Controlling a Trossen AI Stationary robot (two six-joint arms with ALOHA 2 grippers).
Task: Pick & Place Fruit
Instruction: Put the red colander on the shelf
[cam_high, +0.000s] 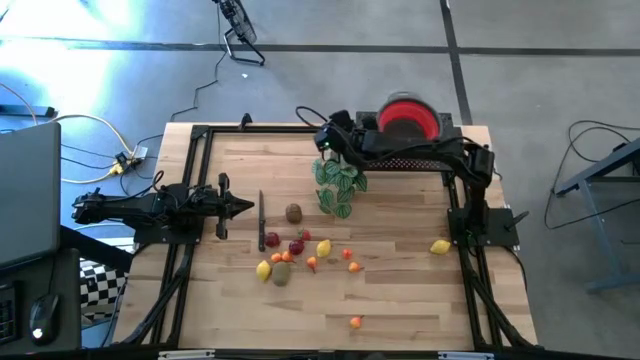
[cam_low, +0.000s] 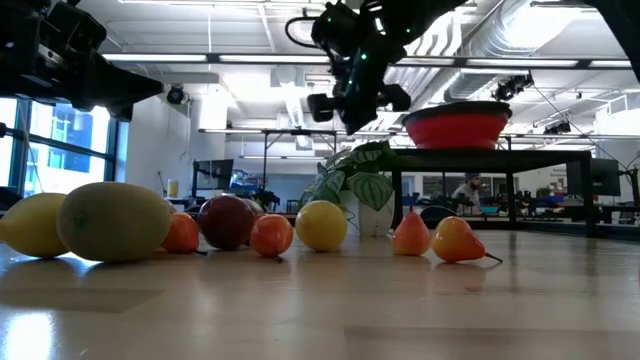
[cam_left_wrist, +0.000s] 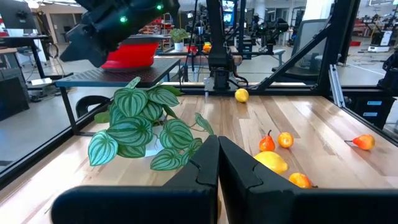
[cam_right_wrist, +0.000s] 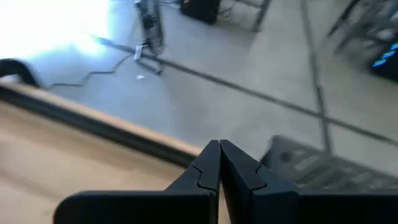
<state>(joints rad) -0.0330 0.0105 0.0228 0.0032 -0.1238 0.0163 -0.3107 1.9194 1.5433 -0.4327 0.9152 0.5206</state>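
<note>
While the left gripper (cam_high: 243, 206) waits at the desk's (cam_high: 400, 320) left edge, fingers pressed together and empty, the fruit (cam_high: 295, 250) lies scattered mid-desk. The right gripper (cam_high: 322, 140), likewise closed and empty, hovers near the far edge. No pick has begun; next, open above one piece.

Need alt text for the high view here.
Overhead, small toy fruit lies scattered on a wooden table. The left gripper waits shut and empty at left; the right gripper is shut above a leafy plant sprig, beside a red bowl.
</note>
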